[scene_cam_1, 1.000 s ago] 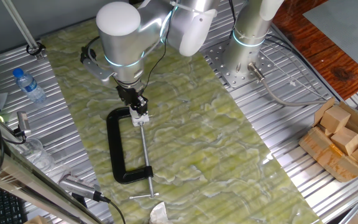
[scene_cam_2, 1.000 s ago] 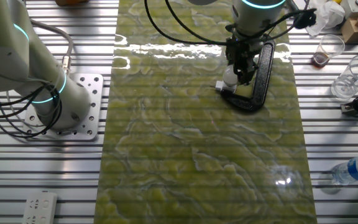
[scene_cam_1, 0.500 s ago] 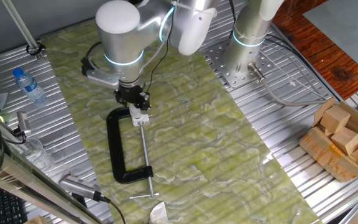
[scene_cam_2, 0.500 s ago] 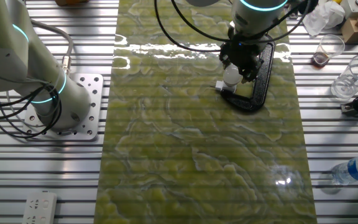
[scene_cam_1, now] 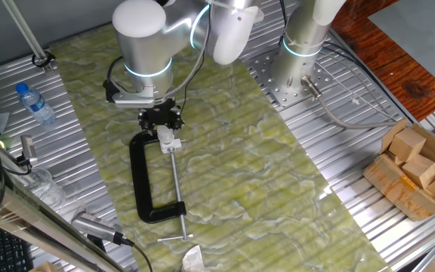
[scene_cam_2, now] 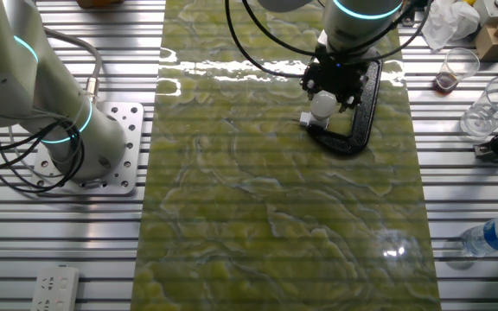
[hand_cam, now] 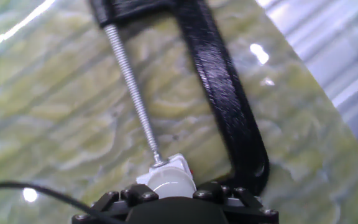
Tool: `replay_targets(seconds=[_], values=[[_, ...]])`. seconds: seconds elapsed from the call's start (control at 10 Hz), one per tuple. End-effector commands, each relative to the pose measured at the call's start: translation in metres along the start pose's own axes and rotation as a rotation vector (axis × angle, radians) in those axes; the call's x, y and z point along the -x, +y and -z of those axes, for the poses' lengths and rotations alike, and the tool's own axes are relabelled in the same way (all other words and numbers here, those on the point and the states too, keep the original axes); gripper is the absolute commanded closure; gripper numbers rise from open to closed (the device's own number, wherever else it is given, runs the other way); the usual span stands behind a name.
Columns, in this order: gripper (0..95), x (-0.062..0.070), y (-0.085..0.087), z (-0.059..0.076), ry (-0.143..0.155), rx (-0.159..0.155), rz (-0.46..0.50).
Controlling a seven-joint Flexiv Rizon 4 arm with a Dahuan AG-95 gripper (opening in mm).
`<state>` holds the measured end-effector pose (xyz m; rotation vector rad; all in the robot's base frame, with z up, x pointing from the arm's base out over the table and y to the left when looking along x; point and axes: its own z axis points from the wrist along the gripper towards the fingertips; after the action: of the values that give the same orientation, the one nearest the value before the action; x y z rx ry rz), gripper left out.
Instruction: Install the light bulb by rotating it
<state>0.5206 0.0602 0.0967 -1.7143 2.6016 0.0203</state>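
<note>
The bulb (scene_cam_2: 322,104) sits upright in the white socket (hand_cam: 173,167), which is pinched between the clamp (scene_cam_1: 146,177) jaw and the tip of the clamp's screw (scene_cam_1: 175,183), near the middle of the green mat (scene_cam_2: 258,216).

Risks, as judged from here:
- Cross-threading. If the bulb axis is tilted against the socket, turning would jam it and load the glass.
- Slipping. The bulb is smooth and rounded; a light hold would let the fingers spin round it without turning it.
- Socket shift. Only the screw tip pins the fitting. Twisting force could rotate the socket in the clamp, or drag the whole clamp across the mat, since nothing visible fixes the clamp down.
- Over-tightening once seated, which could crack the bulb.
- Cable (scene_cam_1: 191,72) wind-up. A black cable loops off the wrist and could tighten with further turning.

Pose: the arm comes down from above, wrist vertical, gripper (scene_cam_2: 327,93) directly over the socket. The fingers flank the bulb at its upper part and appear clenched on it, though the contact itself is hidden in the hand view, where only the bulb's dome shows beyond the finger mounts.
</note>
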Motion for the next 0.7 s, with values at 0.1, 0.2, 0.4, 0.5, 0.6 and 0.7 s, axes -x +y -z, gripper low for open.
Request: replay_targets(seconds=[0.1, 0.2, 0.4, 0.5, 0.6, 0.7], values=[[38.0, 0.0001, 0.0, 0.0003, 0.0, 0.001, 0.064], [38.0, 0.0001, 0.0, 0.0003, -0.001, 0.0, 0.076], [38.0, 0.0001, 0.0001, 0.0003, 0.0, -0.003, 0.073], [38.0, 0.0001, 0.0001, 0.0003, 0.002, -0.005, 0.068], [76.0, 0.0001, 0.0001, 0.0002, 0.002, -0.005, 0.064], [95.0, 0.0001, 0.0001, 0.0001, 0.002, -0.005, 0.055]])
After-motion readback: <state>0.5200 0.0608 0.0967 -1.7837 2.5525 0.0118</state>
